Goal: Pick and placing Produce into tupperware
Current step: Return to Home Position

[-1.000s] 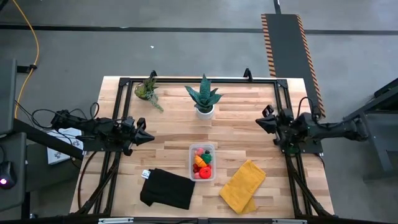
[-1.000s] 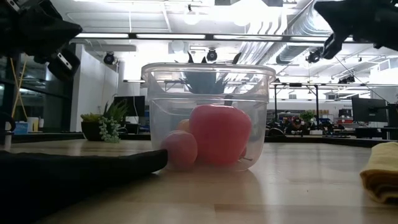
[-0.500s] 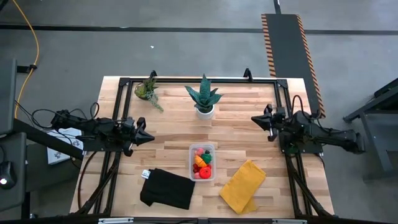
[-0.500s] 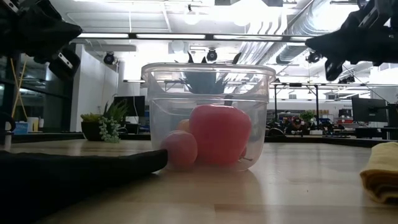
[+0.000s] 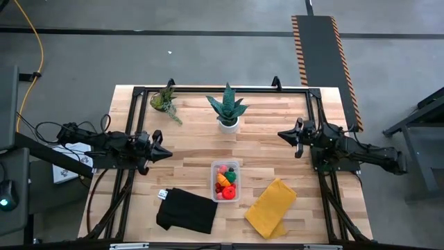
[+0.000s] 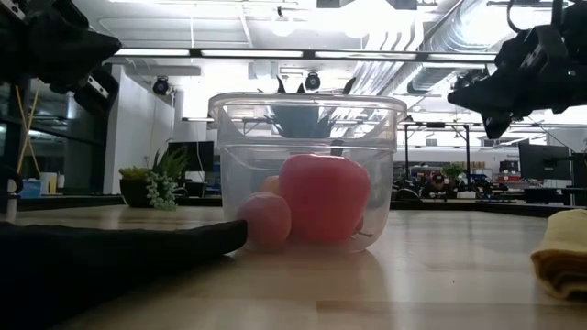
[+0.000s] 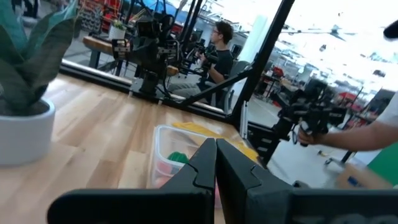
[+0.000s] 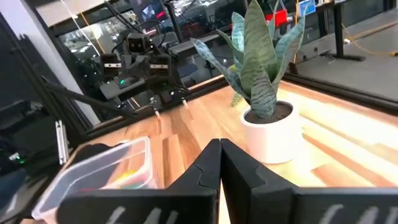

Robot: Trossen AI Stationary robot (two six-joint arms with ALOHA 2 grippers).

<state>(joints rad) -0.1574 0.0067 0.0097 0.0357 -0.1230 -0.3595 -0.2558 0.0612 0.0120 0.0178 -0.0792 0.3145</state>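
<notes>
Produce (image 5: 225, 182) is lying in the container (image 5: 214, 182) toward six o'clock. Left gripper (image 5: 166, 153) at nine and right gripper (image 5: 281, 135) at three are hovering, pressed together; swinging wide, the right one could be clipping the plant (image 5: 227, 111).

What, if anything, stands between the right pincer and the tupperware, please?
Nothing visible does. Only tabletop lies between the shut right pincer and the tupperware; the white-potted plant stands aside, farther back.

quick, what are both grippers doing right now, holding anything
Left gripper: closed, holding nothing, over the left side of the table.
Right gripper: closed, holding nothing, over the right side.
</notes>
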